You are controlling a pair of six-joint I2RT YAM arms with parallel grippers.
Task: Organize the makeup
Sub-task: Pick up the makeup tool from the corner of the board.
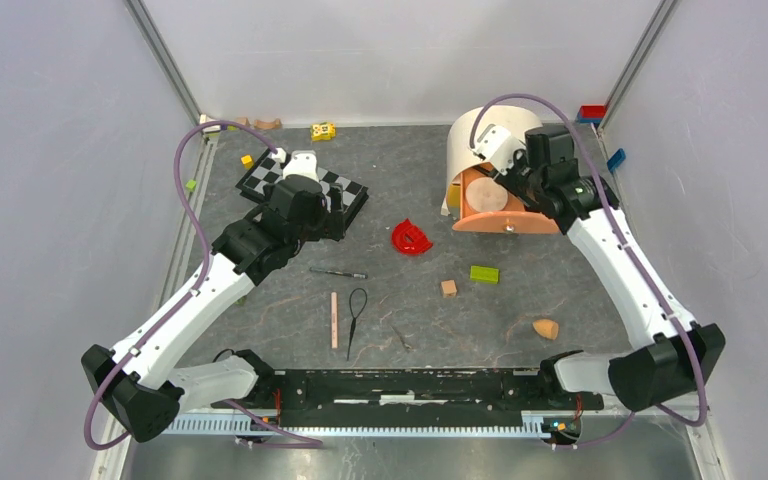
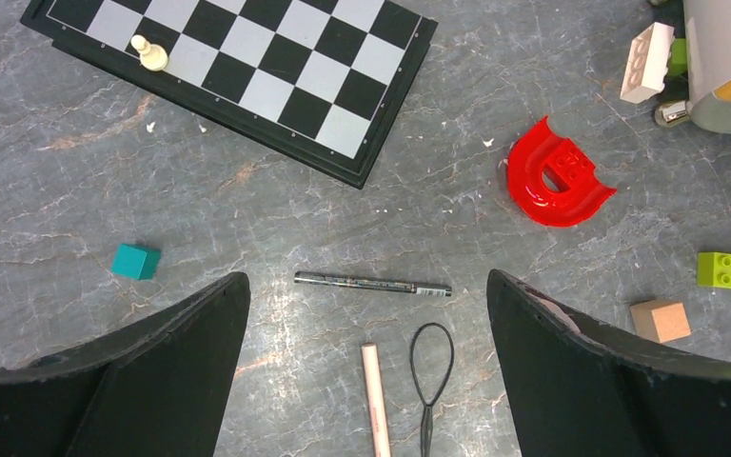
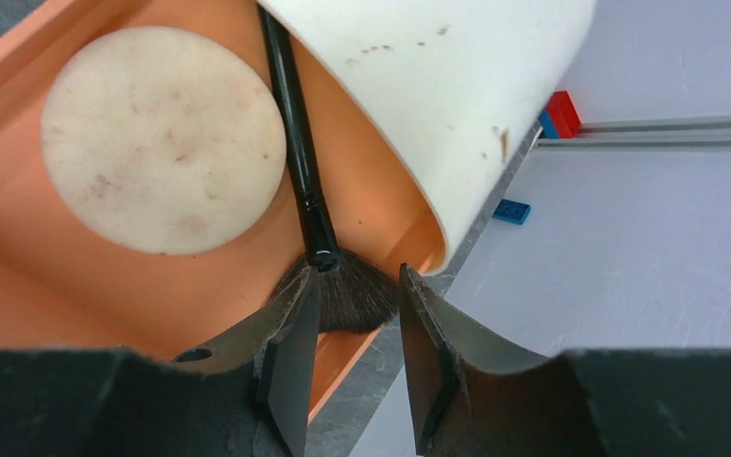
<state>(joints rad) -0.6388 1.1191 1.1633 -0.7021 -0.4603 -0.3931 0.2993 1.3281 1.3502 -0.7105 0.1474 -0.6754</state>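
A robotics lab test cell: plain white panel walls point(image 1: 50, 150) held in bare aluminium framing posts point(image 1: 165, 60) enclose a table topped with a dark grey marbled mat point(image 1: 400, 160); a white-and-black left robot arm point(image 1: 195, 295) and its matching right arm point(image 1: 625, 270) are bolted to a black mounting rail point(image 1: 410, 385) at the near edge, trailing loose purple cables point(image 1: 179, 165)

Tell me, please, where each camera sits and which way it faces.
Top external: above and behind the bases, looking down on the grey table; left arm and right arm show whole.
Left wrist: on the left arm, facing down; the open left gripper frames a black pen, chessboard and red curved piece.
Right wrist: on the right arm, facing into the orange case; right gripper sits by a black brush and round pad.
Shared: top external and left wrist both show pen, chessboard and red curved piece.
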